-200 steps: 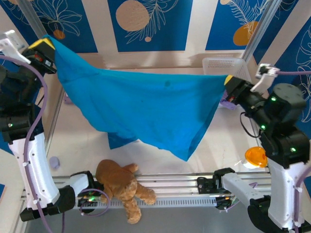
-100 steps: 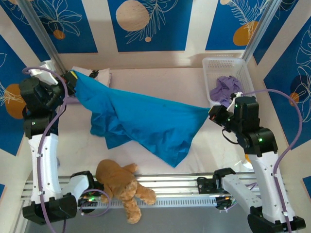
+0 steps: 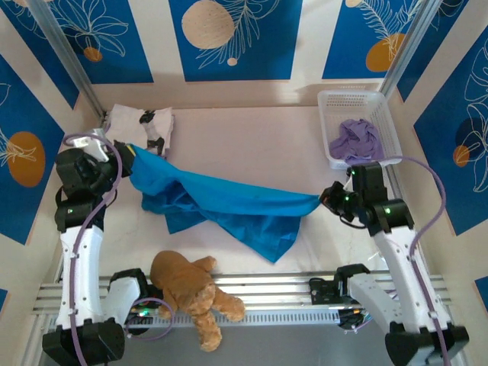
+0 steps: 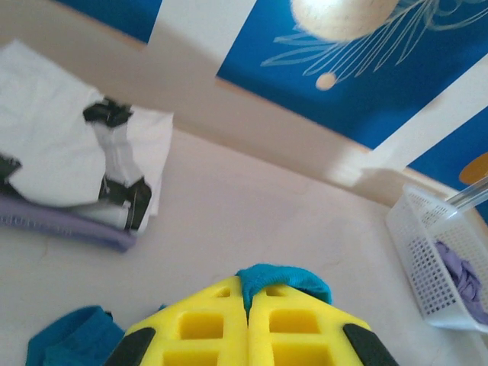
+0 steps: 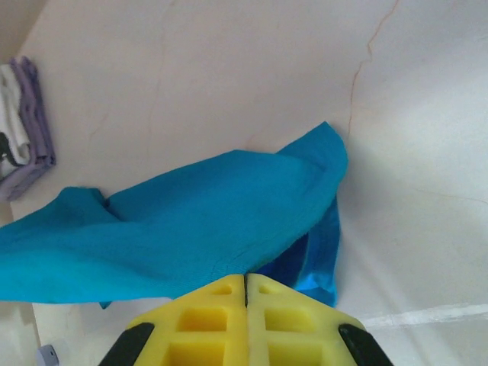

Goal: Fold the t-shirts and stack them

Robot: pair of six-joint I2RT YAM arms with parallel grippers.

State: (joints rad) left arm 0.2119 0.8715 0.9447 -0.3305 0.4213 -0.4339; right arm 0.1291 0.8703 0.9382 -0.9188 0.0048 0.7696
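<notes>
Teal shirt (image 3: 229,206) stretched across the table (image 3: 252,137), left fingers (image 4: 200,326) and right fingers (image 5: 293,324) each clamped on one end. White shirt (image 3: 137,122) (black-blotched) lies behind its left end.

I am counting one teal-blue t-shirt (image 3: 229,204), one white t-shirt with black blotches (image 3: 141,122), and at least one lavender t-shirt (image 4: 69,227) beneath it, the layers lying too close to separate. One white basket (image 3: 352,99) is holding a lavender bundle (image 3: 354,139), pieces uncountable. One teddy bear (image 3: 191,290). Two arms: left arm (image 3: 80,252), right arm (image 3: 396,244).
</notes>
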